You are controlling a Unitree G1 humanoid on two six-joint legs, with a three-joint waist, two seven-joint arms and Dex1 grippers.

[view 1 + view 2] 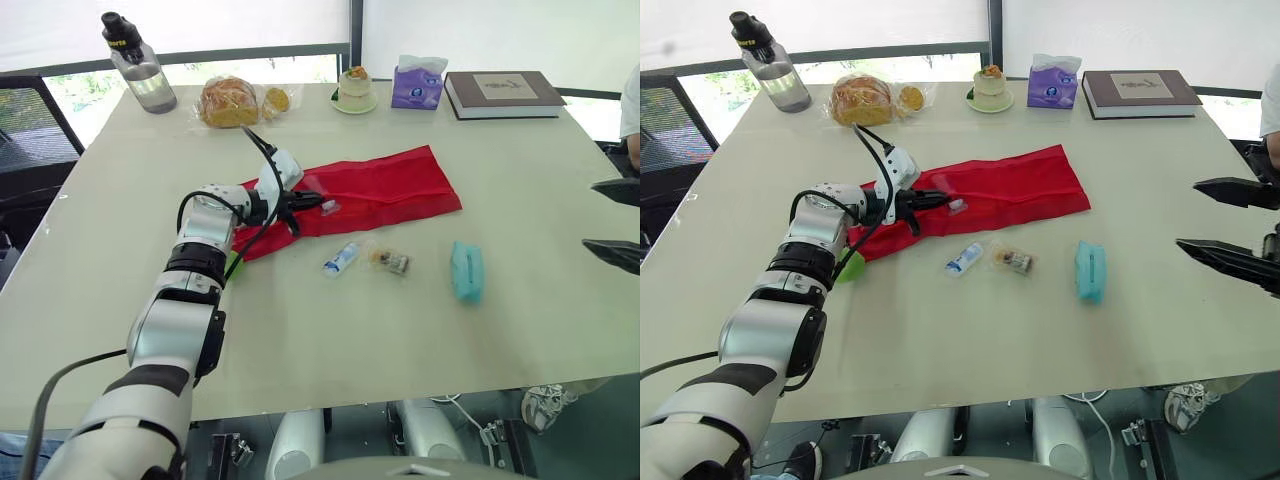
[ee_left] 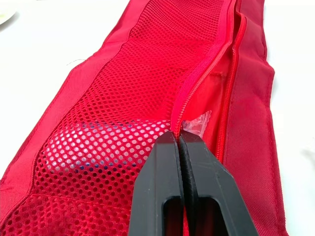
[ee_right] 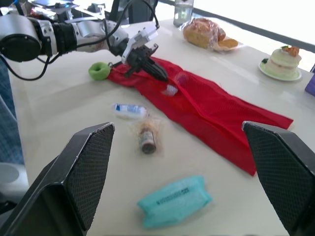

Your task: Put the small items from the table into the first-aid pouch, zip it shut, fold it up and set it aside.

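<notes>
Right claw is hovering, fingers apart, over the counter's 3 o'clock edge. Tube, wrapped vial and teal packet are lying loose in a row, packet at 3 o'clock. Red pouch is lying flat at their 12 o'clock. Left claw is clamping its zipper near the 9 o'clock end.

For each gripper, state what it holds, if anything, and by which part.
Left gripper pinches the red pouch at its zip, where the opening begins. Right gripper is open, holding nothing.
</notes>
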